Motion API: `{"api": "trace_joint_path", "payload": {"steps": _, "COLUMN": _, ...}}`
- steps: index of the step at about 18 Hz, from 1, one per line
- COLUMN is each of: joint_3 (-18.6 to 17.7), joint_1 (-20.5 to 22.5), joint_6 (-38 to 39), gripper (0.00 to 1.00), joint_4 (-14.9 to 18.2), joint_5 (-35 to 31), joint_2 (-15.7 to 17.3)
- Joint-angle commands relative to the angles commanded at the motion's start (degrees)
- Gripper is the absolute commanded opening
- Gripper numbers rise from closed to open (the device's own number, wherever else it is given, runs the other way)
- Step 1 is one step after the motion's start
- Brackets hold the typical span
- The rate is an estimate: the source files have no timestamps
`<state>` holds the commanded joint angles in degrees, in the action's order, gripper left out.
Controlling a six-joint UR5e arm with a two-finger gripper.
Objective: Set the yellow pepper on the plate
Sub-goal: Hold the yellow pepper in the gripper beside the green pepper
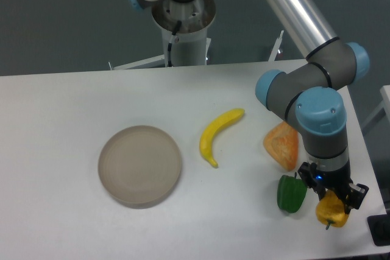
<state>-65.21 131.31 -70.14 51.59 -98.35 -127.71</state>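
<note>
The yellow pepper [331, 212] is a small yellow-orange lobed fruit at the front right of the table, its dark stem pointing down. My gripper [332, 199] comes down on it from above with its black fingers on either side of the pepper's top, shut on it. I cannot tell whether the pepper rests on the table or hangs above it. The plate [140, 165] is a round, flat beige-grey dish at the left-centre of the table, far to the left of the gripper, with nothing on it.
A green pepper [291, 193] stands to the left of the yellow one. An orange wedge [282, 145] lies just behind the green one. A curved yellow banana [218, 136] lies between the wedge and the plate. The table's right edge runs close to the gripper.
</note>
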Motion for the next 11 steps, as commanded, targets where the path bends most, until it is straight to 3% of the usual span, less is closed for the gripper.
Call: {"api": "trace_joint_path", "payload": {"steps": 11, "joint_3": -0.18, "joint_1": -0.61, "joint_6": 0.88, "gripper": 0.45, "joint_4": 0.18, "joint_5": 0.09, "joint_2": 0.7}}
